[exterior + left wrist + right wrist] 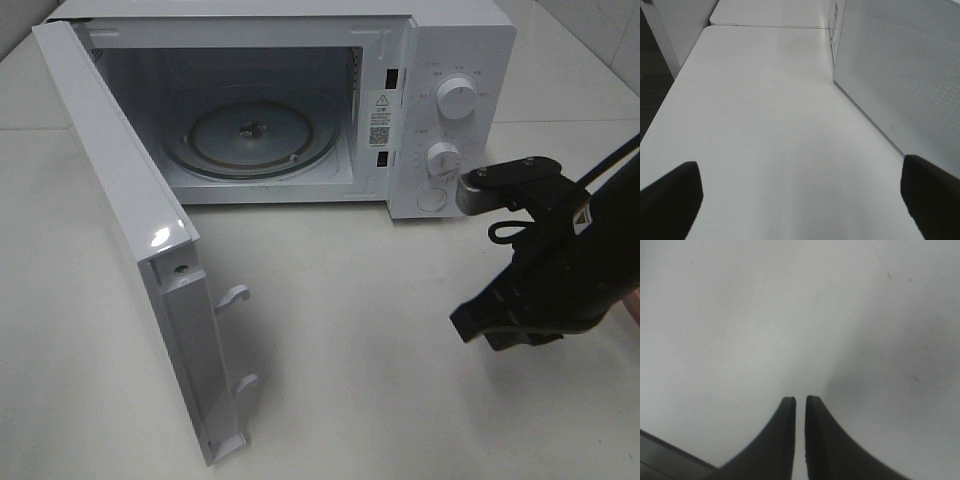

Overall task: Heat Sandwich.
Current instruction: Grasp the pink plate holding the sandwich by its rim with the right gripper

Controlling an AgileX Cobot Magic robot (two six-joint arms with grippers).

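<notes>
The sandwich is out of view in every frame. The white microwave (pixel 455 50) stands at the back with its door (pixel 120 190) swung wide open toward the front left. Its glass turntable (pixel 250 135) is bare. My right gripper (pixel 470 330) hangs over the table in front of the control knobs, tips pointing down and to the left. In the right wrist view its fingertips (pixel 800 399) stand nearly together with only a thin slit between them and nothing held. My left gripper (pixel 800 200) is open wide over bare tabletop beside the outer face of the microwave's open door.
Two dials (pixel 457 98) and a round button sit on the microwave's right panel, close behind my right arm. The open door juts far out over the left of the white table (pixel 350 300). In the left wrist view a table edge (pixel 670 95) drops to dark floor.
</notes>
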